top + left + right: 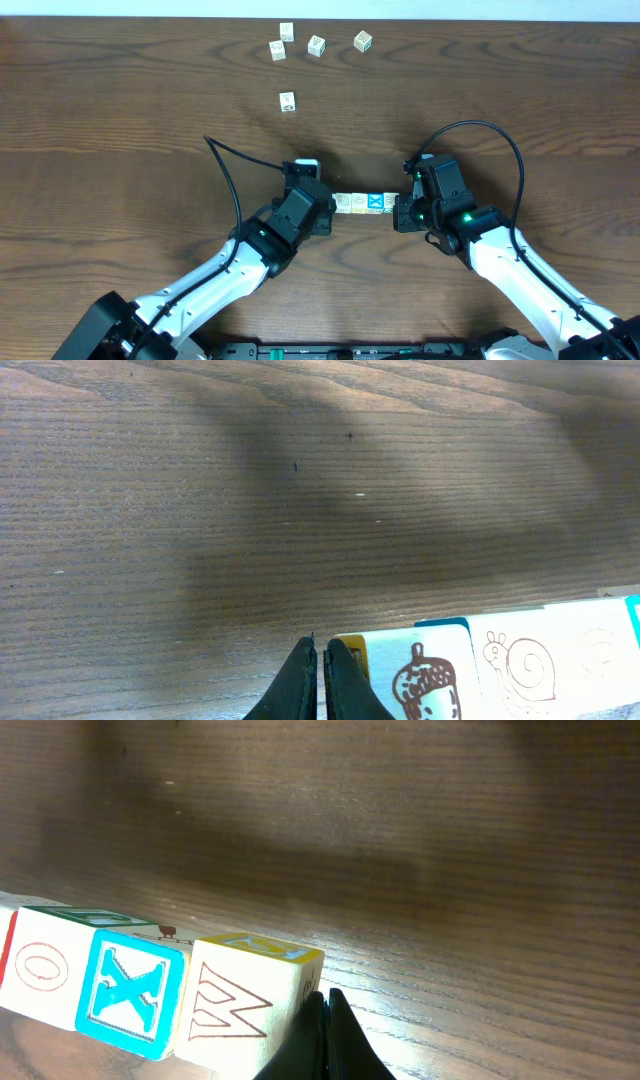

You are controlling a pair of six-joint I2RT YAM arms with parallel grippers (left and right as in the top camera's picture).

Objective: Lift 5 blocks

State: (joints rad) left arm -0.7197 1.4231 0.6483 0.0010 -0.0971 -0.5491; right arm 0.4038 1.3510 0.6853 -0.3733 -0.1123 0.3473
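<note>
Blocks (361, 204) in one row mid-surface (120, 130), end to end. Left hand (326, 208) closed, tips against row's left end; right hand (398, 211) closed, tips against right end. Five loose cubes (316, 45) near far edge, well apart from row. Cannot tell if row rests on surface.

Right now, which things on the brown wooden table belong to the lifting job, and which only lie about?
Job: row of small whitish picture cubes, one bright blue X cube among them, between the shut left gripper and right gripper.
Lying about: five loose whitish cubes, far side.
</note>
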